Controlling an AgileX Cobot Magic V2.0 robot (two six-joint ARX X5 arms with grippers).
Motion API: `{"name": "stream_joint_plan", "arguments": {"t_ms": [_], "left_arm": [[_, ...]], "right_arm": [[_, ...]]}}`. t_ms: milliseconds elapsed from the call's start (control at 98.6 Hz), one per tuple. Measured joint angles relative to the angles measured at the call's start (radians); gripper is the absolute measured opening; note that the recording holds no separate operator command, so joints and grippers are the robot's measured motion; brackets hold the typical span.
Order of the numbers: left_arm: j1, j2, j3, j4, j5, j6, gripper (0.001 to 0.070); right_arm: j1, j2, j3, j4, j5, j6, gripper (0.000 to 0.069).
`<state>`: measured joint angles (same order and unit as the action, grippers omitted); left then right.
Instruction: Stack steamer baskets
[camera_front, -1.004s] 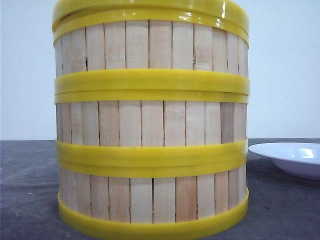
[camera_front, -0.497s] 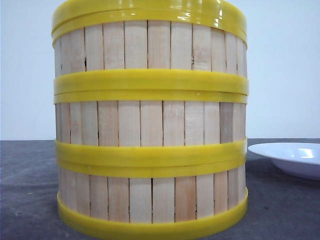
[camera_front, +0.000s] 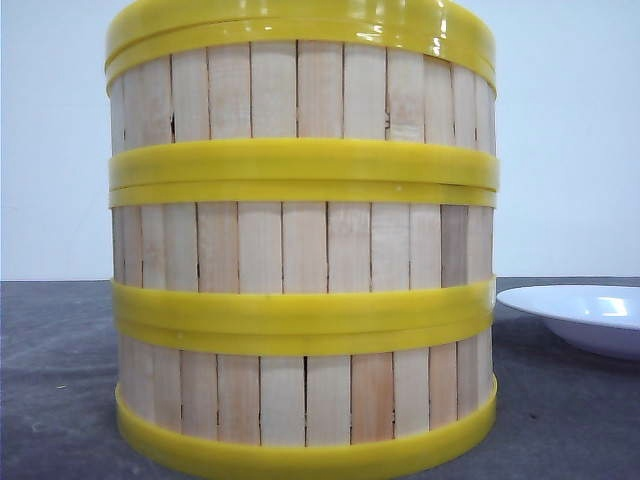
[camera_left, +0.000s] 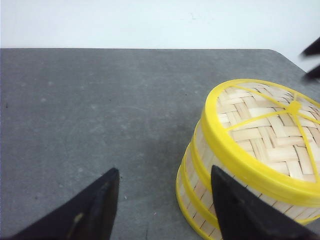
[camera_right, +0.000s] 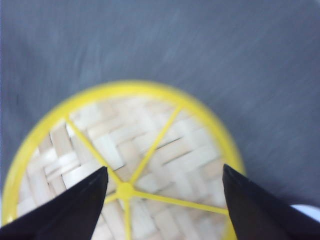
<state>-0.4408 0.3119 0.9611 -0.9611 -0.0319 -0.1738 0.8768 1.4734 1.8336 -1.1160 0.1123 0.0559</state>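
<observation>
Front view: steamer baskets (camera_front: 300, 250) stacked three high fill centre frame beside plate (camera_front: 580, 315) at right; left wrist view: your left gripper (camera_left: 162, 200) spread, empty, stack at lower right; right wrist view: your right gripper (camera_right: 162, 200) spread above lid (camera_right: 125, 170), so clipping it could topple the stack.

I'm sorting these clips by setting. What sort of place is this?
Probably a lab or test bench, not a kitchen: a bare grey table, a plain white wall, and only the stacked steamer baskets and a white plate set out.
</observation>
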Motion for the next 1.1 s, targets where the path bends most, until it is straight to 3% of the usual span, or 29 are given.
{"name": "stream_joint_plan", "arguments": {"t_ms": [467,659,923,1095], "left_arm": [[0.000,0.000,0.000,0.005,0.000,0.000,0.0348],[0.000,0.000,-0.030,0.011,0.000,0.000,0.0348],[0.000,-0.050,-0.154,0.074,0.009,0.000,0.0348],[0.000,-0.056,-0.169,0.078,0.010,0.000,0.0348]], "right_arm": [[0.082,-0.377,-0.040,-0.032,0.286,0.001,0.0448],[0.106,-0.551,-0.268,-0.019,0.340,0.044,0.0448],[0.111,-0.803,-0.682,0.121,0.358,0.158,0.0448],[0.111,-0.874,-0.788,0.133,0.359,0.205,0.0448]]}}
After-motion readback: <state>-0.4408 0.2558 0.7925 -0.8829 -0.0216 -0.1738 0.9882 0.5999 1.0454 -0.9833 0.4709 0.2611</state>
